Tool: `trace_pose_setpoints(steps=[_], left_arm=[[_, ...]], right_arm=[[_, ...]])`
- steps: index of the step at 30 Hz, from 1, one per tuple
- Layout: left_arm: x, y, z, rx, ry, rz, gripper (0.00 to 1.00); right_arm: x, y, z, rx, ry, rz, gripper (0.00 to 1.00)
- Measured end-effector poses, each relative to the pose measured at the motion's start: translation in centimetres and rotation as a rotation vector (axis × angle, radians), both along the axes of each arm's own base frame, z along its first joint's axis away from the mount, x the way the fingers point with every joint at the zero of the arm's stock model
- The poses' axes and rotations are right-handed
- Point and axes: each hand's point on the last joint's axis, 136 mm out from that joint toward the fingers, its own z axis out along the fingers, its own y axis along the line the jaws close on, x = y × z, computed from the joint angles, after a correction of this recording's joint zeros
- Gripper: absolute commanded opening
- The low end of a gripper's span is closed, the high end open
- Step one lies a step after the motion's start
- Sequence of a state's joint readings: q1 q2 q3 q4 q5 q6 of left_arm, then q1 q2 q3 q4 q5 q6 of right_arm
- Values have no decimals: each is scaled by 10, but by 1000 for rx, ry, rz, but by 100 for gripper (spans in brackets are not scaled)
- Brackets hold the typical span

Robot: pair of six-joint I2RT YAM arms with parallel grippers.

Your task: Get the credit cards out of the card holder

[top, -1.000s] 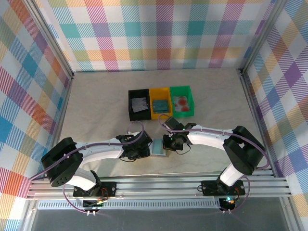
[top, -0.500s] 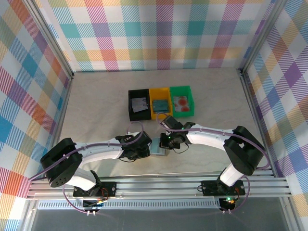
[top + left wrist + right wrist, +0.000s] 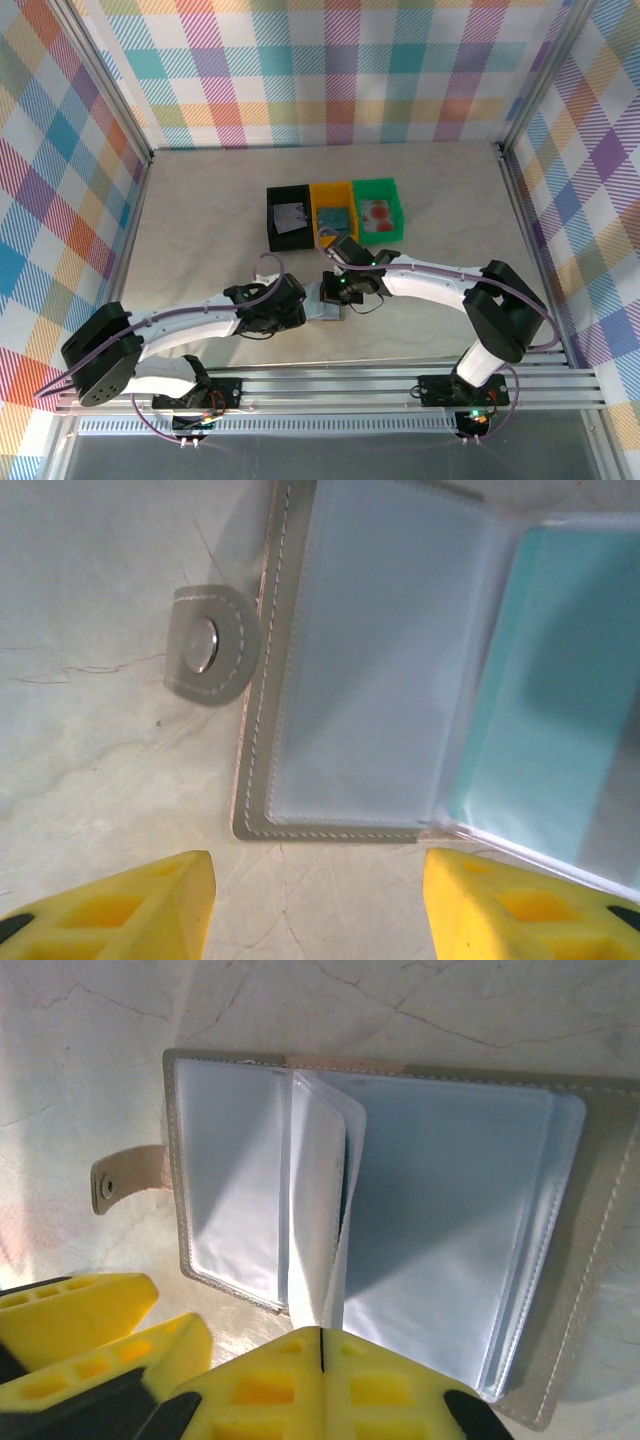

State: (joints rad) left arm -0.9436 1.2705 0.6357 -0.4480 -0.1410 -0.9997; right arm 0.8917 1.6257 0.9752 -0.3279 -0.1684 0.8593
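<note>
Open card holder (image 3: 370, 660) held teal card (image 3: 545, 680) in pocket; far black, yellow, green trays (image 3: 333, 187) contained cards (image 3: 378, 211); left claw (image 3: 315, 870) gaped, right claw (image 3: 320, 1345) closed.

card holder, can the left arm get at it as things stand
likely yes: the left pincer is open just off the stitched edge of the card holder, with nothing between them. the shut right pincer sits alongside at the holder's edge, not across that path

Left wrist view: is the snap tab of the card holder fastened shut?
No, the snap tab lies flat on the table, sticking out from the edge of the card holder, which lies open.
</note>
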Motion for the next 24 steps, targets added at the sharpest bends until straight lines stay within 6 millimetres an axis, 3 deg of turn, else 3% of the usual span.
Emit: trace_pose_setpoints(steps=[7,15,24], left_arm=[[-1,11,10,-3,-28,21,58],[-5,19,7,18,-25,26,58],[-4,25,12,13,-42,39,58]], right_arm=[[-1,18,2,14,-1,30,0],[3,34,13,44,-14,49,0],[3,47,8,50,0,68,0]])
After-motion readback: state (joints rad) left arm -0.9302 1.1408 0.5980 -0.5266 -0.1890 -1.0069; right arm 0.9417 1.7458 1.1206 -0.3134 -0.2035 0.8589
